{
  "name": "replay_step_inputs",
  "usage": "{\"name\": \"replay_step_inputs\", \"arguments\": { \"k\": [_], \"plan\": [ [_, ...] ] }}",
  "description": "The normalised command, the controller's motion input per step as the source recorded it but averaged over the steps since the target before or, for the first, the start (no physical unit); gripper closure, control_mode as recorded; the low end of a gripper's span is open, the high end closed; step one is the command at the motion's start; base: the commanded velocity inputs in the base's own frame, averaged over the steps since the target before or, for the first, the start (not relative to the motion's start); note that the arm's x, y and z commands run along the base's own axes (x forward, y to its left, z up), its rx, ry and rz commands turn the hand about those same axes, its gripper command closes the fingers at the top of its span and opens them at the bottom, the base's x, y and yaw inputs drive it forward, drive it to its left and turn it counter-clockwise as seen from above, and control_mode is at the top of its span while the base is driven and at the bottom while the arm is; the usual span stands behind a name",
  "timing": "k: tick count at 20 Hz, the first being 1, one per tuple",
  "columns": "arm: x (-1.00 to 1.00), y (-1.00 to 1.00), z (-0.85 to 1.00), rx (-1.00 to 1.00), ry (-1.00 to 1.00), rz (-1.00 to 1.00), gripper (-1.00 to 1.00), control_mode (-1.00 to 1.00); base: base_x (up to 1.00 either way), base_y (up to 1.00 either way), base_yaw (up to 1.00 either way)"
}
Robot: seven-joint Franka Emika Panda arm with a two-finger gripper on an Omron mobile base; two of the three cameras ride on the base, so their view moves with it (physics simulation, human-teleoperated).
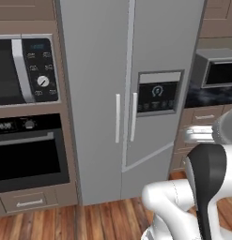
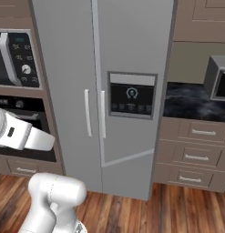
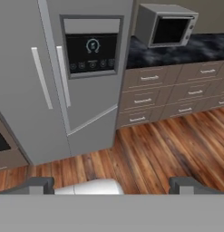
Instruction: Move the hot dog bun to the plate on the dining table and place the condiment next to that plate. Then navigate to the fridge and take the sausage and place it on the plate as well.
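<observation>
The grey double-door fridge (image 1: 94, 93) stands straight ahead with both doors shut. Its two vertical handles (image 1: 118, 118) meet at the centre seam, and a dark dispenser panel (image 1: 157, 92) sits on the right door. The same fridge (image 2: 68, 68) fills the middle of the right base view. In the hand view the fridge (image 3: 22, 104) is at the left, some way off. My gripper (image 3: 113, 186) is open with nothing between its fingertips (image 3: 41, 185). The sausage is hidden behind the shut doors. The hot dog bun, the plate, the condiment and the dining table are out of view.
A built-in microwave (image 1: 23, 70) sits above a wall oven (image 1: 28, 154) left of the fridge. To the right is a dark counter (image 3: 195, 47) with a small oven (image 3: 168, 25) over drawers (image 3: 177, 95). Wooden floor (image 3: 154, 154) lies between me and the fridge.
</observation>
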Motion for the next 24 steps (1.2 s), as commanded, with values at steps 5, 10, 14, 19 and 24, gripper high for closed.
{"name": "replay_step_inputs", "arguments": {
  "k": [5,10,14,19,24],
  "plan": [
    [0.00,0.00,0.00,0.00,0.00,0.00,-1.00,1.00,-0.27,0.00,0.05],
    [0.00,0.00,0.00,0.00,0.00,0.00,-1.00,1.00,-0.01,0.00,0.05],
    [0.00,0.00,0.00,0.00,0.00,0.00,-1.00,1.00,0.00,0.00,0.03],
    [0.19,0.20,-0.08,0.02,0.00,0.04,-1.00,-1.00,0.00,0.00,0.01],
    [0.72,0.38,-0.13,0.13,0.00,0.09,-1.00,-1.00,0.00,0.00,0.00]
  ]
}}
